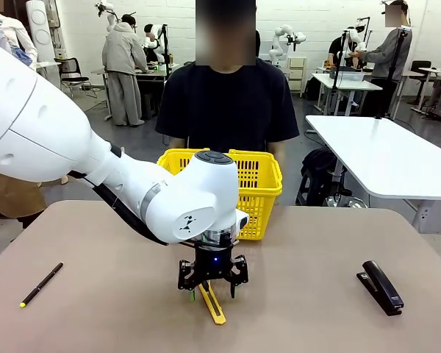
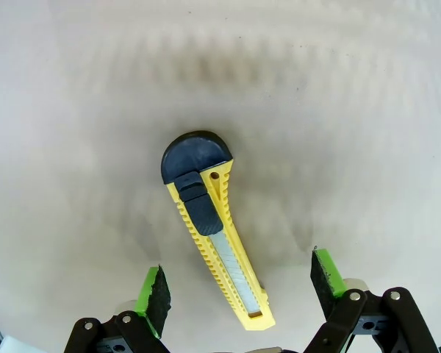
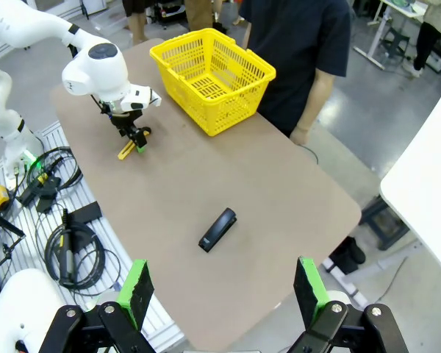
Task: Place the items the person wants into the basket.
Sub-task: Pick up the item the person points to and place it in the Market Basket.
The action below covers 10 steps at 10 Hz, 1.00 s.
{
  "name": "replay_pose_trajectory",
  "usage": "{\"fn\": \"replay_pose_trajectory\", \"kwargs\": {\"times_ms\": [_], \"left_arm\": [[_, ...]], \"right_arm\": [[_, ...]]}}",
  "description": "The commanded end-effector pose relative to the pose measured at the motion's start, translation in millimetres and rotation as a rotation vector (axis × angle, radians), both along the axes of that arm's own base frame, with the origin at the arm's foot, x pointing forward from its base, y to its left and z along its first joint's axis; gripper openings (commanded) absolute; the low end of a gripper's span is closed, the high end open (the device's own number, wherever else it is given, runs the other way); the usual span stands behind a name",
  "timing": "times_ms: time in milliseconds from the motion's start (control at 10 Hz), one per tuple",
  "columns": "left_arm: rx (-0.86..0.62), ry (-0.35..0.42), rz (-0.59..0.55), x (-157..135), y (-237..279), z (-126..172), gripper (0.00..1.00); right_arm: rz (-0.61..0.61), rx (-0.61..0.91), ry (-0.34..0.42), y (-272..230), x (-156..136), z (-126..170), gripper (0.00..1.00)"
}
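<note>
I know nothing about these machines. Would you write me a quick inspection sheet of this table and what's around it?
Surface: tan table, flat and dry.
Job's things: yellow-and-black knife lying flat; yellow basket at the far edge, before the person.
Clutter: black stapler; thin black pen.
Pincers: left pincer open, straddling the knife without touching; right pincer open, high above the table.
Cables: loose coils on the ribbed metal platform beside the table.
Surroundings: white table, other people working behind.
</note>
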State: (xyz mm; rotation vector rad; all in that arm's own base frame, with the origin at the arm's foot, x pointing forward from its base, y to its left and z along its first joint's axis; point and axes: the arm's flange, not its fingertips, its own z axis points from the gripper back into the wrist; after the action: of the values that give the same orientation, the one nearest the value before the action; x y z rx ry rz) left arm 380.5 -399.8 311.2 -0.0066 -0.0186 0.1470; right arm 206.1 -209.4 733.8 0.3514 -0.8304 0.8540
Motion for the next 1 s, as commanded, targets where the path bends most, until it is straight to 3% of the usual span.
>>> {"fn": "replay_pose_trajectory", "kwargs": {"times_ms": [0,400,500,600,700,800,900], "left_arm": [[-0.033,-0.012,0.071,1.3,-5.7,-7.0,1.00],[-0.035,-0.005,0.093,0.5,-2.3,-7.5,1.00],[-0.040,-0.019,0.085,-0.6,-2.2,-6.9,0.45],[-0.041,-0.015,0.087,-0.9,-1.4,-6.8,0.45],[-0.040,-0.006,0.084,-0.5,-1.4,-6.0,0.00],[-0.035,0.003,0.078,-0.3,-0.7,-6.0,0.40],[-0.034,0.011,0.075,-0.3,-0.3,-6.4,0.00]], "right_arm": [[0.011,0.013,0.000,0.4,0.5,0.2,1.00],[0.011,0.013,0.000,0.4,0.5,0.2,1.00],[0.011,0.013,0.000,0.4,0.5,0.2,1.00],[0.011,0.013,0.000,0.4,0.5,0.2,1.00],[0.011,0.013,0.000,0.4,0.5,0.2,1.00],[0.011,0.013,0.000,0.4,0.5,0.2,1.00],[0.011,0.013,0.000,0.4,0.5,0.2,1.00]]}}
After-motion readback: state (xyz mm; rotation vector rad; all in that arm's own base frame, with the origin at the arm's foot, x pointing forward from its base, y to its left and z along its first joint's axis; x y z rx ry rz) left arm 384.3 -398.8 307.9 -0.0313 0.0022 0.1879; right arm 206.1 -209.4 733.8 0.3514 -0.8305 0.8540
